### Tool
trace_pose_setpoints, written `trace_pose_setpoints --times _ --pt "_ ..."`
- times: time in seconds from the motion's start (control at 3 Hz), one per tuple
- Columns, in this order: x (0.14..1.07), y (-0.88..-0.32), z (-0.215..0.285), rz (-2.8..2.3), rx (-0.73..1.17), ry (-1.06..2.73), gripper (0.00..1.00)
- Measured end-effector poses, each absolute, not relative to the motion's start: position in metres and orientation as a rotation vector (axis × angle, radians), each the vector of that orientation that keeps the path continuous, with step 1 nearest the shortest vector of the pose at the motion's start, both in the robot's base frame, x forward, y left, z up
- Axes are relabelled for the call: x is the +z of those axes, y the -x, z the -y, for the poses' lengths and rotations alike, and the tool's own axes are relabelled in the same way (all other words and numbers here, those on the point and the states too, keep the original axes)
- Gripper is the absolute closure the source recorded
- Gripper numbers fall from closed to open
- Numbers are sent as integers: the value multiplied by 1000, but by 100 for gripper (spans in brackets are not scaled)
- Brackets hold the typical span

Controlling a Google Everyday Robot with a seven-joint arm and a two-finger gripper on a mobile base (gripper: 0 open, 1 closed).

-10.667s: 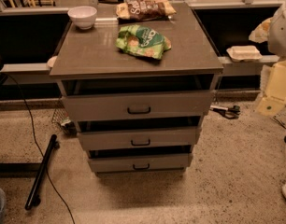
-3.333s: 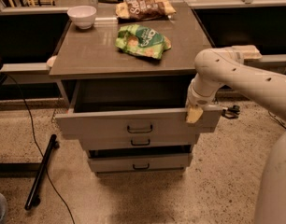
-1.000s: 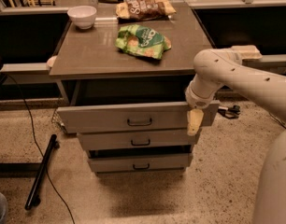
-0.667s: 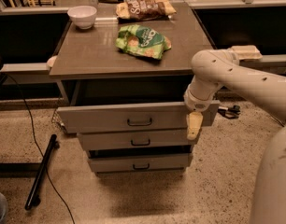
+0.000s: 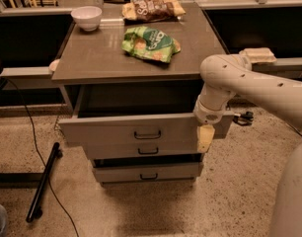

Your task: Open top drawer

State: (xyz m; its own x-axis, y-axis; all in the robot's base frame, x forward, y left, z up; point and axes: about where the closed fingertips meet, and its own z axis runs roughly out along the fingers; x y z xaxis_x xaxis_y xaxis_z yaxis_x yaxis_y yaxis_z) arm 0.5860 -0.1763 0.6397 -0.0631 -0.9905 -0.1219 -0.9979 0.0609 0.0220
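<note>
The top drawer (image 5: 116, 131), a wide grey drawer with a flat front and a small dark loop handle (image 5: 147, 135) at its centre, stands partly pulled out just beneath the top of a grey cabinet (image 5: 99, 63). A dark gap shows between its front and the cabinet frame. Its front juts nearer than the two shorter, narrower drawers below it: the middle drawer (image 5: 116, 152) sits just under it, and the bottom drawer (image 5: 170, 172) sits lower and further back.

The robot's gripper (image 5: 205, 141) hangs pointing down against the right end of the top drawer's front, well to the right of the handle. Whether it is parted or closed cannot be told. The cream arm (image 5: 249, 85) reaches in from the right.

On the cabinet top lie a green snack bag (image 5: 151, 43) near the middle, a brown snack bag (image 5: 152, 9) at the far edge and a white bowl (image 5: 87, 18) at the far left corner. On the speckled floor (image 5: 240, 181) to the left, a black cable (image 5: 35, 149) trails beside a black bar (image 5: 43, 186).
</note>
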Motion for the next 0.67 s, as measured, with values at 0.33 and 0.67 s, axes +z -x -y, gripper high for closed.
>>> trace_pose_setpoints --times 0.33,0.67 --pt "640 -570 176 -2247 184 2102 41" --pt "643 -554 173 -2258 207 2106 64"
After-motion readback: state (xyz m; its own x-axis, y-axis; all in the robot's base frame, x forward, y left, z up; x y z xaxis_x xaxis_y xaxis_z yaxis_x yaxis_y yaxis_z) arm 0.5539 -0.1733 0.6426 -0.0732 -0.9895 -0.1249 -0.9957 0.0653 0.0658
